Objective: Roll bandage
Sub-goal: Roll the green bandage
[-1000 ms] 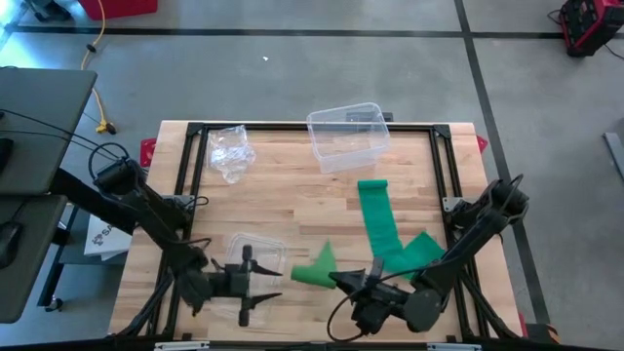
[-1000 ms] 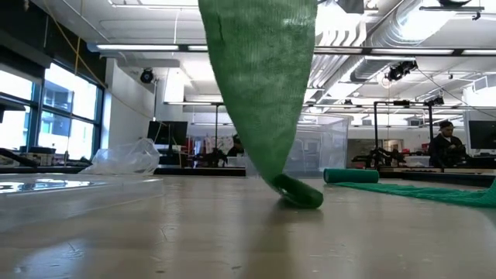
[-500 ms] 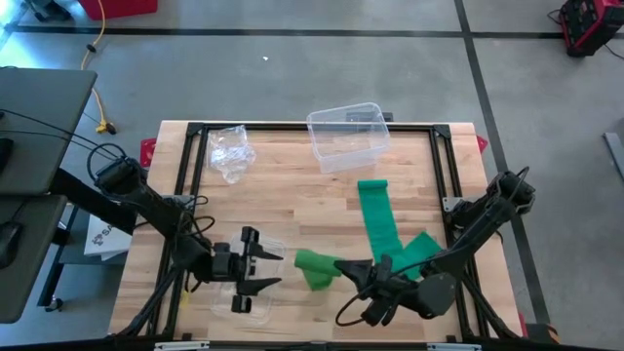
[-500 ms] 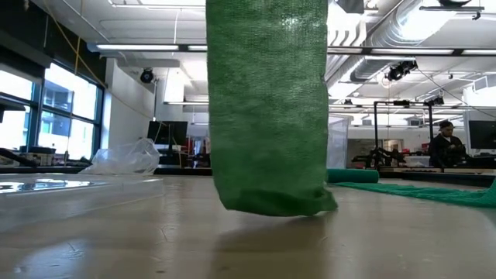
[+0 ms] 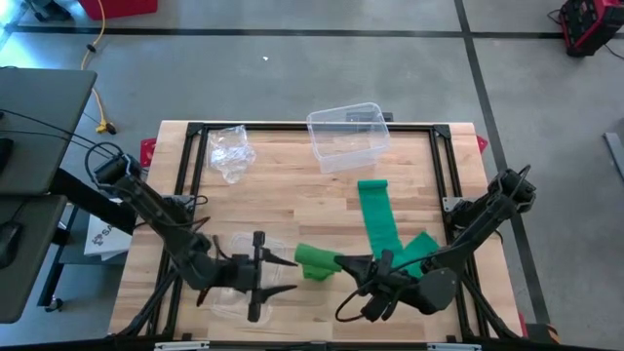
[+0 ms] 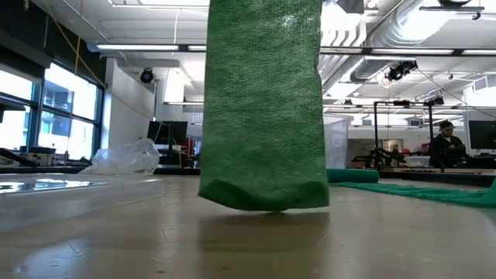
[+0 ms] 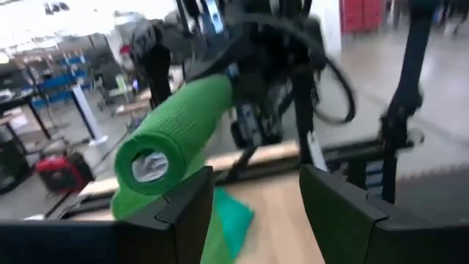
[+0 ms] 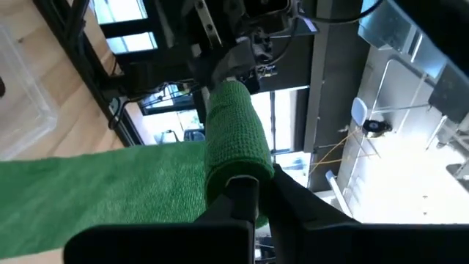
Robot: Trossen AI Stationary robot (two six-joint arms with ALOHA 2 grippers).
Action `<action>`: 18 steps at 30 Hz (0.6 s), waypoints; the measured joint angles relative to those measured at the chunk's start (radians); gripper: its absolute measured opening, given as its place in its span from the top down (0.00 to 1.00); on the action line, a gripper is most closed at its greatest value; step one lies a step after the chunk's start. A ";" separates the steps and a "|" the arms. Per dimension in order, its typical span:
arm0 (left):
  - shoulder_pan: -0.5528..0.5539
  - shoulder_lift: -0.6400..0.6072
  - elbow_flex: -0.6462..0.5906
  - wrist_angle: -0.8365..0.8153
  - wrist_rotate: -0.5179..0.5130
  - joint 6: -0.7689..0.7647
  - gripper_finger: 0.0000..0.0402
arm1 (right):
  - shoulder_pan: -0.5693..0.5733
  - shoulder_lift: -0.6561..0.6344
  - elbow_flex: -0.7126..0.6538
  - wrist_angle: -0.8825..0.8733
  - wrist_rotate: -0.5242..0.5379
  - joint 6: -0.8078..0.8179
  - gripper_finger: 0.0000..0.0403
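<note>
A green bandage roll (image 5: 314,261) is held near the table's near edge. Its loose strip (image 5: 375,219) hangs down below it; a separate, darker green strip runs back over the table to a small rolled end (image 5: 371,184). My right gripper (image 5: 353,265) is shut on the roll, at its right end. My left gripper (image 5: 261,278) is open just left of the roll. In the left wrist view the roll's free end with its pale core (image 7: 150,165) stands just ahead of the spread fingers, close to one of them (image 7: 187,209). In the low view a green sheet (image 6: 263,101) hangs down to the table top. My right gripper pinches the roll's near end (image 8: 238,172) between its two fingers (image 8: 242,202). The fingers come level from the table's right side and lie along the roll. The roll is lifted clear and about level, and the loose bandage (image 8: 95,191) trails off its side.
A clear plastic box (image 5: 343,136) stands at the far edge, with a crumpled clear bag (image 5: 231,151) to its left. A clear flat tray (image 5: 229,292) lies under my left gripper. Black frame rails (image 5: 444,185) run along the table's sides. A person (image 6: 446,143) sits far behind.
My left gripper has gone toward the table's right edge, closer to the roll, staying open. My right gripper has turned with the roll. The hanging green sheet, twisted to a point on the table a second ago, now hangs flat and broad.
</note>
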 joint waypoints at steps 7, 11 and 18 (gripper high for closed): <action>-0.008 0.030 0.051 -0.085 0.022 0.182 0.51 | 0.024 -0.023 0.000 -0.023 -0.020 0.111 0.99; -0.054 0.058 0.051 -0.017 -0.045 0.254 0.55 | 0.044 -0.112 0.000 -0.163 -0.159 0.290 0.99; -0.091 0.169 0.050 0.310 -0.049 0.512 0.62 | -0.007 -0.288 0.000 -0.444 -0.578 0.749 0.99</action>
